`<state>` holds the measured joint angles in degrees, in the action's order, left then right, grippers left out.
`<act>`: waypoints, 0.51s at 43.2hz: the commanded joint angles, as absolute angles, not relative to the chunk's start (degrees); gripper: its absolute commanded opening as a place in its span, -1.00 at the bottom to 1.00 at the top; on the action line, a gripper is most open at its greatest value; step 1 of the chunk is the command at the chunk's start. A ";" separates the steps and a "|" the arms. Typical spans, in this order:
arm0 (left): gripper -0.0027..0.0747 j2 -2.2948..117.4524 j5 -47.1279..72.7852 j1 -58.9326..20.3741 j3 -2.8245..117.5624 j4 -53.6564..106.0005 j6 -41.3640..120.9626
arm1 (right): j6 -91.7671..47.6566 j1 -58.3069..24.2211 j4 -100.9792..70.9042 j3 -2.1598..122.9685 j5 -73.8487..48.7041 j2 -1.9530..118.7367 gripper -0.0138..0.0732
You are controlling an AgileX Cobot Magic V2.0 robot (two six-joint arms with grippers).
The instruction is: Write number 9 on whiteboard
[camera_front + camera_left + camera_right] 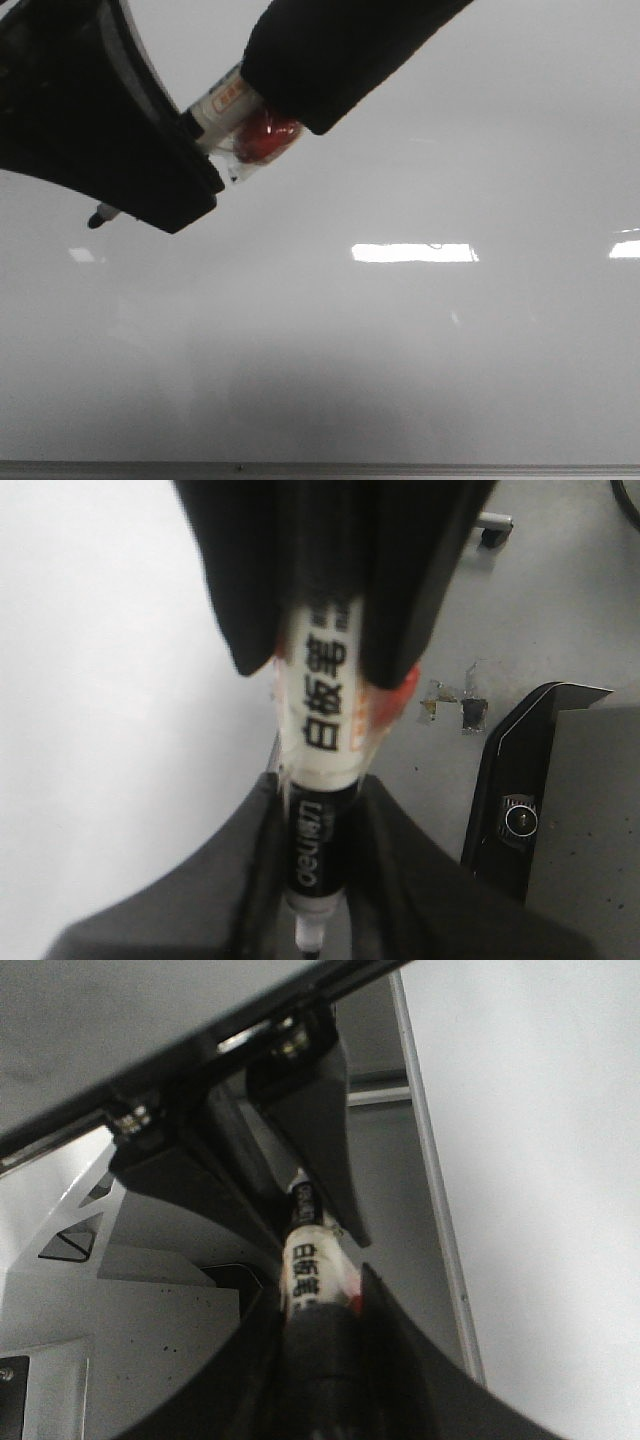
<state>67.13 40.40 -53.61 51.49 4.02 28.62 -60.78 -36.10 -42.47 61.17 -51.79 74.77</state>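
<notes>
The whiteboard (400, 360) fills the front view, pale and glossy with bright reflections; no number 9 shows on it. A white and black marker (222, 106) with a red patch (266, 138) hangs above the board at the upper left. My left gripper (185, 165) is shut on its tip end; the dark tip (97, 218) pokes out past the fingers. My right gripper (290, 100) is shut on its other end. In the left wrist view the marker (322, 730) runs between my left gripper (318, 855) and the right one. In the right wrist view my right gripper (315, 1355) grips the marker (305, 1260).
A thin grey metal edge strip (320, 467) runs along the board's near side, also seen in the right wrist view (432, 1190). Beside the board lie a grey table surface (570, 600), a black bracket (515, 810) and a white speckled base (110, 1340).
</notes>
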 commanded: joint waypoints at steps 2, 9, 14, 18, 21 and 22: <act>-0.02 65.71 36.60 -54.00 53.27 4.60 27.94 | -61.36 -36.01 -45.93 63.18 -50.98 73.58 -0.84; 0.63 65.61 35.55 -53.73 53.27 3.00 22.95 | -60.66 -34.09 -44.56 62.74 -51.15 73.46 -0.84; 0.52 63.86 37.25 -53.73 52.86 -0.87 17.43 | -58.73 -29.91 -44.61 60.35 -49.25 72.33 -0.84; 0.33 60.21 36.96 -53.73 50.75 -3.26 13.31 | -57.64 -26.58 -45.12 57.33 -45.71 70.34 -0.84; 0.09 56.50 36.23 -53.73 48.24 -4.64 10.07 | -56.30 -24.24 -47.23 55.26 -42.16 68.63 -0.84; 0.00 54.91 35.83 -53.73 47.42 -4.96 9.27 | -55.87 -23.69 -48.30 54.51 -40.55 68.03 -0.84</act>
